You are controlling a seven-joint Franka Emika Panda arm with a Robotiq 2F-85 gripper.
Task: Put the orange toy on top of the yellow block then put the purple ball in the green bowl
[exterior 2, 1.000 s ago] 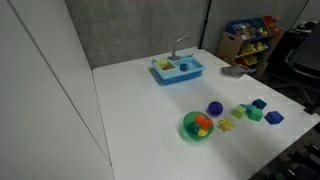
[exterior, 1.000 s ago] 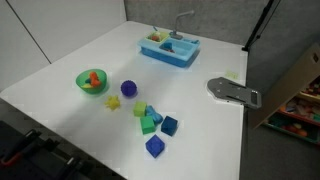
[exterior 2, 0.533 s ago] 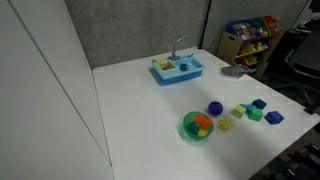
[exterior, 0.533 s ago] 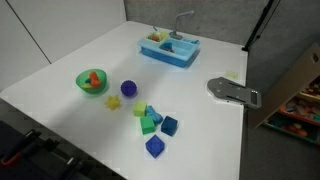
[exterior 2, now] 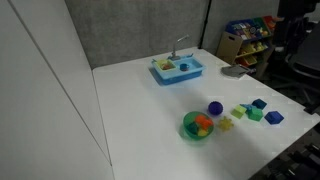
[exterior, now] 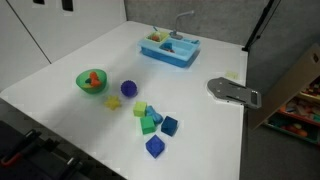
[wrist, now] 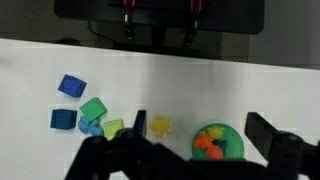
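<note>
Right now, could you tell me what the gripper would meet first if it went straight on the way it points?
Probably the green bowl, holding the orange toy, which lies between the open fingers in the wrist view; depth is unclear, though.

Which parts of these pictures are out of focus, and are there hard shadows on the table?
Wrist view: the gripper is a dark, blurred silhouette along the bottom edge, while the green bowl and the blocks beyond it are sharper. In both exterior views the white table has only soft shadows, including by the purple ball and the bowl, and no glare.
</note>
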